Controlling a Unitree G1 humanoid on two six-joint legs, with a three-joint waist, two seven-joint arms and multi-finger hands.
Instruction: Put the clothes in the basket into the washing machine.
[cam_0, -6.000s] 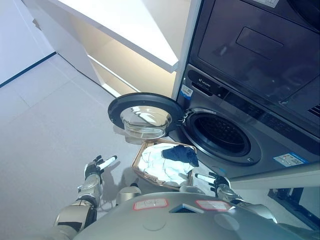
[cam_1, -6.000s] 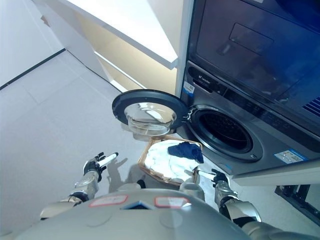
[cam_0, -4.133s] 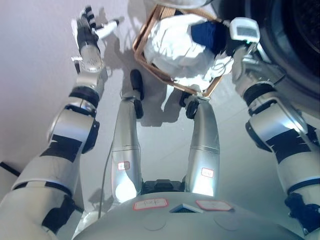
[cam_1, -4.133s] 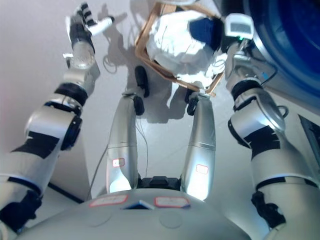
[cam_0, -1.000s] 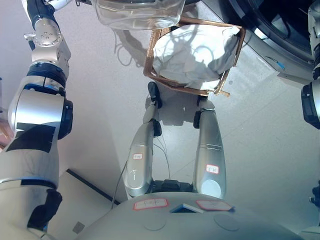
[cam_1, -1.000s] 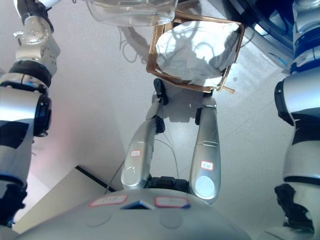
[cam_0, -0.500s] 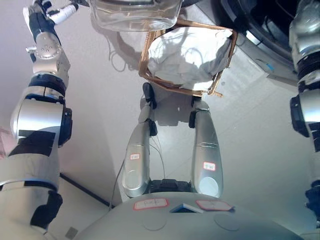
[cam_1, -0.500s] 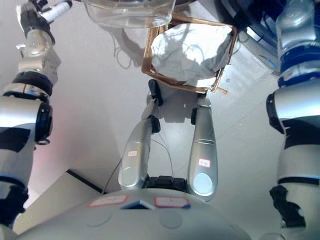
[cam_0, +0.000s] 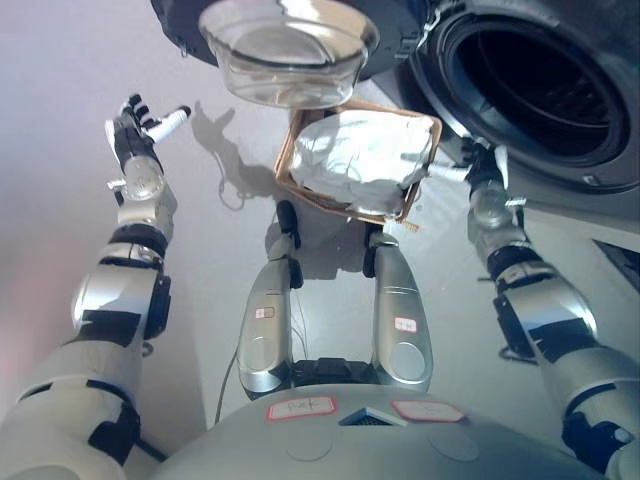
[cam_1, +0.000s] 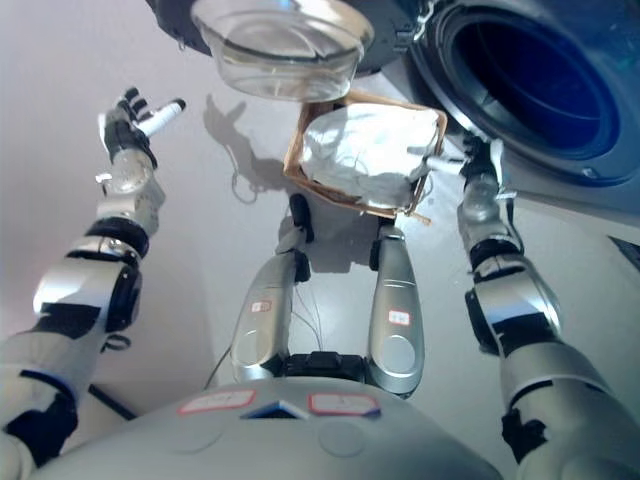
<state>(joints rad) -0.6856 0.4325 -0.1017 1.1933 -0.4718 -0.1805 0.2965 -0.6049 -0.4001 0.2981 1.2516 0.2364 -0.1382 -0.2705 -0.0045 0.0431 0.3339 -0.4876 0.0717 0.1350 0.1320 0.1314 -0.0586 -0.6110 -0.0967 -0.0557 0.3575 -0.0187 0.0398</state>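
A brown woven basket (cam_0: 287, 160) stands on the floor below the washing machine's open door (cam_0: 288, 45), and only white clothes (cam_0: 350, 160) show in it. The round drum opening (cam_0: 530, 85) gapes dark at the upper right; I cannot make out what lies inside. My right hand (cam_0: 478, 172) hovers just past the basket's right rim, open and empty, its straight white-tipped finger (cam_0: 425, 161) reaching over the rim towards the white clothes. Far to the left of the basket, my left hand (cam_1: 128, 125) is raised over the floor with fingers spread, holding nothing.
The door's glass bowl (cam_1: 282, 45) overhangs the basket's far edge. The dark front of the washing machine (cam_0: 600, 190) fills the right side. Pale floor (cam_0: 70, 90) spreads out to the left.
The view has tilted up, showing more of the drum. My right hand, up by the drum and out of view a second ago, has come down beside the basket's right rim, empty.
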